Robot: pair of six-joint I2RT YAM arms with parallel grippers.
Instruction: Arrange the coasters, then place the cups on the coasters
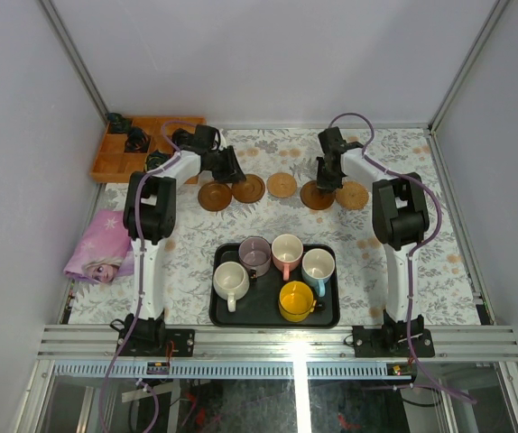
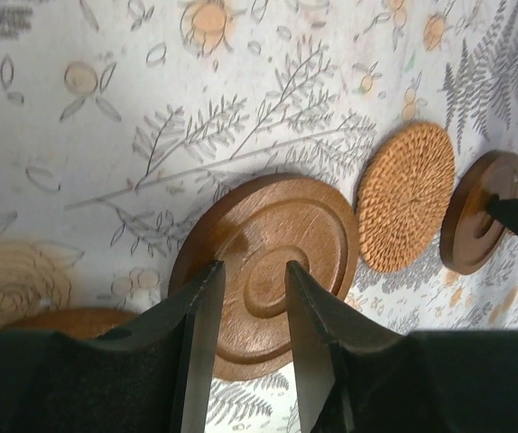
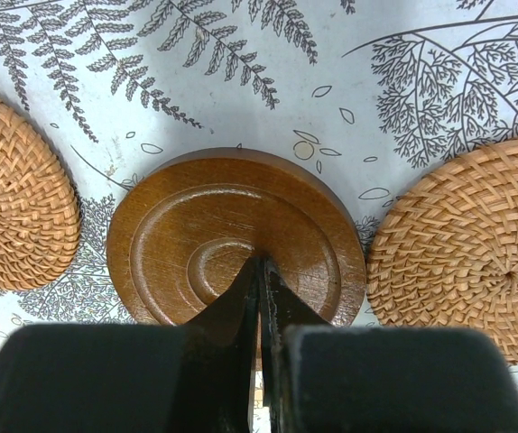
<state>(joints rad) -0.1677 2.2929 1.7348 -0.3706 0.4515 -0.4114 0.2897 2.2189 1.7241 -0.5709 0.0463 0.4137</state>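
Several round coasters lie in a row across the far part of the table, from a dark wooden one (image 1: 214, 196) to a woven tan one (image 1: 352, 195). My left gripper (image 1: 232, 167) hovers over the second coaster (image 2: 263, 225), a brown wooden disc, open, nothing between its fingers (image 2: 203, 307). My right gripper (image 3: 259, 259) is shut, its tips over the middle of another brown wooden coaster (image 3: 187, 225), which has woven coasters (image 3: 15, 189) (image 3: 467, 244) on both sides. Several cups stand on the black tray (image 1: 268, 314): cream (image 1: 231, 280), mauve (image 1: 255, 255), pink (image 1: 287, 252), light blue (image 1: 319, 266), yellow (image 1: 296, 300).
A wooden compartment box (image 1: 119, 162) sits at the back left corner. A pink printed pouch (image 1: 101, 245) lies at the left edge. White walls close in the table on three sides. Both arm bases stand beside the tray at the near edge.
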